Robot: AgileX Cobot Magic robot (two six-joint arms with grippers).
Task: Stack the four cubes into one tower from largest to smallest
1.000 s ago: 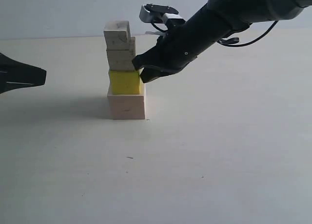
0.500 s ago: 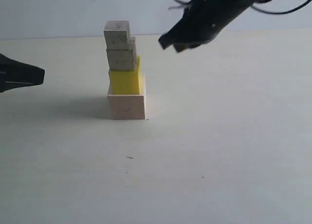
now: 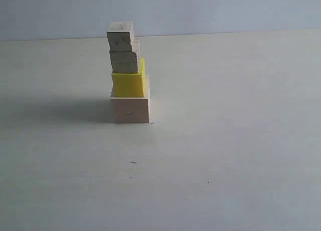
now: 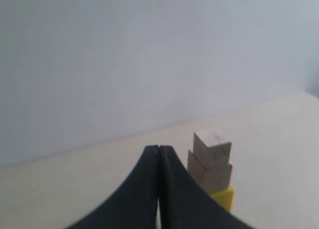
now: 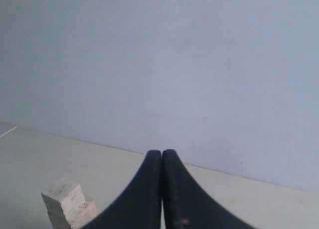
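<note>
While the tower (image 3: 129,73) stands complete on the table (image 3: 225,140), both grippers are clear of it. Stack order, from the base: largest pale wood cube (image 3: 130,109), yellow cube (image 3: 128,84), third cube (image 3: 124,62), top cube (image 3: 120,33). All four are upright and in contact. The top cube sits slightly off-centre on the third cube, one edge overhanging a little. Left gripper (image 4: 158,149): fingers pressed together along their length, nothing held between them. The upper tower lies ahead of the fingertips and to one side, apart from them. Right gripper (image 5: 162,153): fingers likewise pressed together, nothing held. Its wrist view shows only the top cube and part of the third cube, ahead and to one side of the fingertips, well apart. A plain pale wall (image 3: 200,10) stands behind the table.
</note>
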